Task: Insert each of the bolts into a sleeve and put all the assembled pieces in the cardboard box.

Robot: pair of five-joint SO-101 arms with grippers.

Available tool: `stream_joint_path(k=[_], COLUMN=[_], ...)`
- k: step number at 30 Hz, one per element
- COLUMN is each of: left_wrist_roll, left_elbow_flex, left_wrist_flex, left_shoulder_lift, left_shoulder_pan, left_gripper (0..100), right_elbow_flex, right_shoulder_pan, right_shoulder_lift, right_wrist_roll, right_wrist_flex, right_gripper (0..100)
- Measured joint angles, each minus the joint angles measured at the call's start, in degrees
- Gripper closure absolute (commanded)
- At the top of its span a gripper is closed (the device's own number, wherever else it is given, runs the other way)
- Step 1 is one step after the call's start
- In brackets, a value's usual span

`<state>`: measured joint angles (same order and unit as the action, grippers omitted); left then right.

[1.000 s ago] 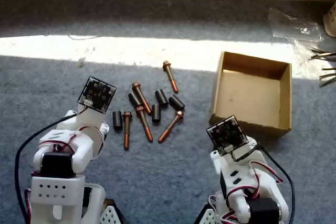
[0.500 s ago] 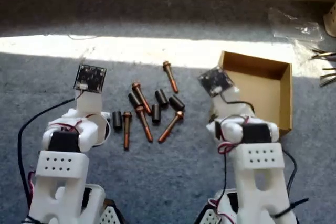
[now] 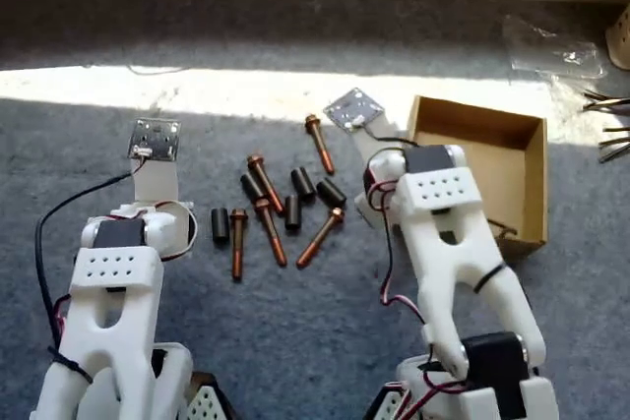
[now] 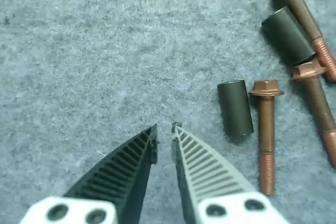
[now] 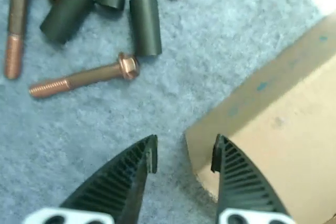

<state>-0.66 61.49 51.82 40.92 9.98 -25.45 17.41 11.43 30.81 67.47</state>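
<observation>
- Nearest, on the grey carpet, the left arm stretches straight ahead. The right arm stretches ahead too, angled toward the pile.
- The left gripper hangs over bare carpet, its jaws drawn almost together with only a slit between the tips, and it holds nothing.
- Just beside it lie a sleeve and a bolt, side by side.
- All five bolts and five sleeves lie loose between the arms, none joined, outside the box.
- The right gripper is empty, its jaws spread, with the cardboard box corner showing between them. The right arm covers part of the box's left wall.
- Bluish specks on the box wall are too faint to read.
- Farthest, a clear plastic bag lies beyond the box.
</observation>
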Motion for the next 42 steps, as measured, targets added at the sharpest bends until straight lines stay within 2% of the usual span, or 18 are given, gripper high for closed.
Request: stream_joint_path(k=[13,20,25,42], left_wrist_roll=[0.0,0.0,0.0,0.0], left_elbow_flex=[0.0,0.0,0.0,0.0], left_wrist_flex=[-0.1,-0.1,-0.1,-0.3], left_shoulder_lift=[-0.2,-0.2,-0.2,-0.2], left_shoulder_pan=[0.6,0.6,0.6,0.6], left_gripper=[94,94,94,94], right_elbow_flex=[34.6,44.7,46.2,35.7], right_shoulder_pan=[3.8,6.3,8.5,9.1], right_shoulder_lift=[-30.6,-36.0,-36.0,-36.4], right_wrist_roll=[0.0,2.0,2.5,4.0], right_wrist_flex=[12.7,19.9,22.9,11.2], right_gripper=[83.2,83.2,83.2,83.2])
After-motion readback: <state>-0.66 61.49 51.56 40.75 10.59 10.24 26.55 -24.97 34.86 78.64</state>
